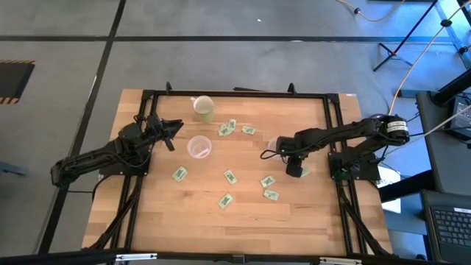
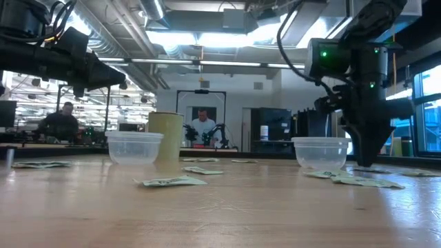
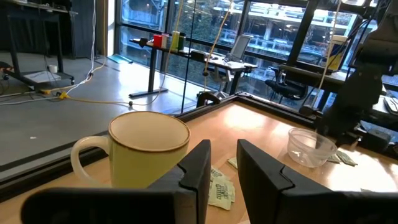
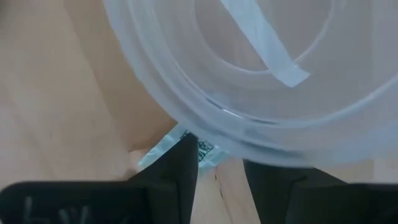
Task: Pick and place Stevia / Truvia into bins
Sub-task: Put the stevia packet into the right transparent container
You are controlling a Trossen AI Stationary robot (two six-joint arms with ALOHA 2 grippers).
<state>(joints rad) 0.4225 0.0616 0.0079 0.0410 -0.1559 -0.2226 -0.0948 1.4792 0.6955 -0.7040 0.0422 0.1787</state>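
Several pale green and white packets lie flat on the wooden table (image 1: 243, 221), among them one packet (image 1: 229, 177) at mid-table and a small heap (image 1: 226, 129) by the cream mug (image 1: 203, 108). One clear cup (image 1: 199, 147) stands left of centre. The other clear cup (image 1: 274, 145) stands beside my right arm. My right gripper (image 1: 294, 171) points down, low over the table, just on the near side of that cup (image 4: 249, 74). Its fingers are slightly open with part of a packet showing between them, and that packet (image 4: 180, 146) lies partly under one finger (image 4: 183, 165). My left gripper (image 1: 171, 134) hovers open at the left, facing the mug (image 3: 146, 149). My right gripper comes from above, pointing down. One finger stands over the edge of a packet (image 4: 202, 149) that lies flat on the table against the foot of the clear cup. I cannot tell whether the finger touches it. Part of the packet shows between the two fingers.
The cream mug stands at the far side between the cups. The table's black frame (image 1: 147, 96) runs along its edges. Loose packets (image 2: 169, 182) lie across the middle, and two more (image 1: 269, 188) lie near my right gripper. People show in the room behind (image 2: 202, 127).
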